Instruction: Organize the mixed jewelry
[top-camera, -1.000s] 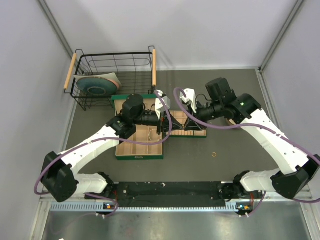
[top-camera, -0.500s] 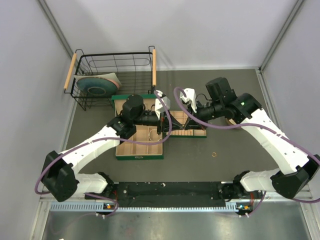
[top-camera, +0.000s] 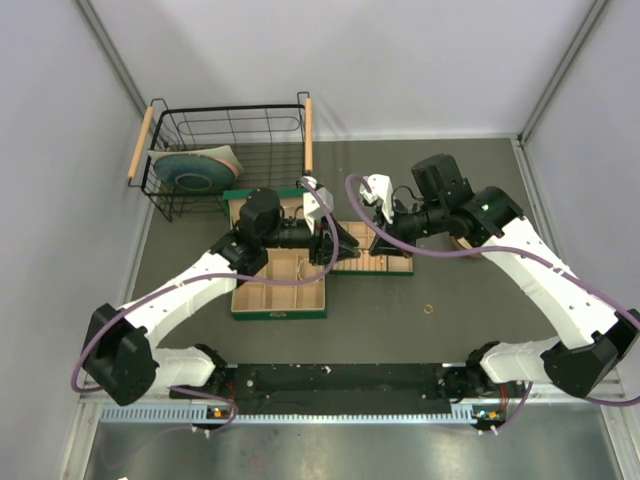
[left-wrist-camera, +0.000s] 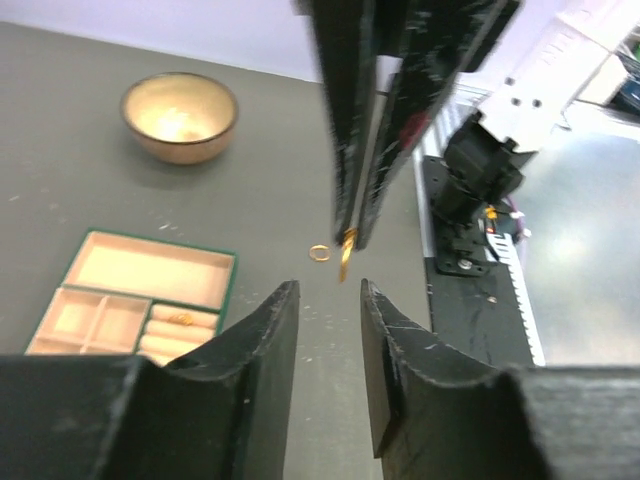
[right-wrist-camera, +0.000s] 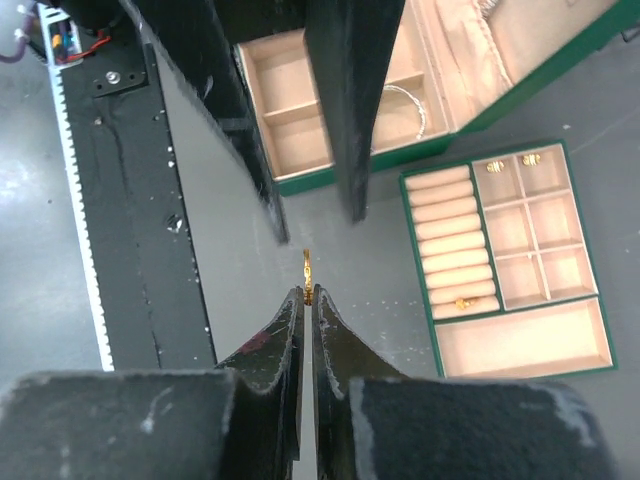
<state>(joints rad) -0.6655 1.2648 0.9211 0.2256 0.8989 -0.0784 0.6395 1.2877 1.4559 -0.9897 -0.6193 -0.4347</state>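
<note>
Jewelry closest to the lens is one gold ring (right-wrist-camera: 306, 264), at the centre of the right wrist view. The right fingers (right-wrist-camera: 282, 335) are pressed together on its band, so it stands edge-up above their tips. In the left wrist view the left fingers (left-wrist-camera: 268, 335), along the bottom edge, are parted with nothing between them and face that ring at frame centre.

A ring like this is probably light, rigid and slick. A thin hoop can twist or pop out of flat pads, so a square hold across the band with modest force looks safest.

Just left of it in that view, a second ring (left-wrist-camera: 318, 252) lies flat on the worktop (left-wrist-camera: 270, 150), offering little edge to catch. At lower left, the green tray (left-wrist-camera: 232, 280) keeps a stored ring (left-wrist-camera: 180, 319) in a small compartment.

Farther off, the tan bowl (left-wrist-camera: 180, 115) sits at upper left. In the right wrist view, the bracelet (right-wrist-camera: 405, 105), thin and likely easy to bend, rests inside the box (right-wrist-camera: 430, 145) near the top.
</note>
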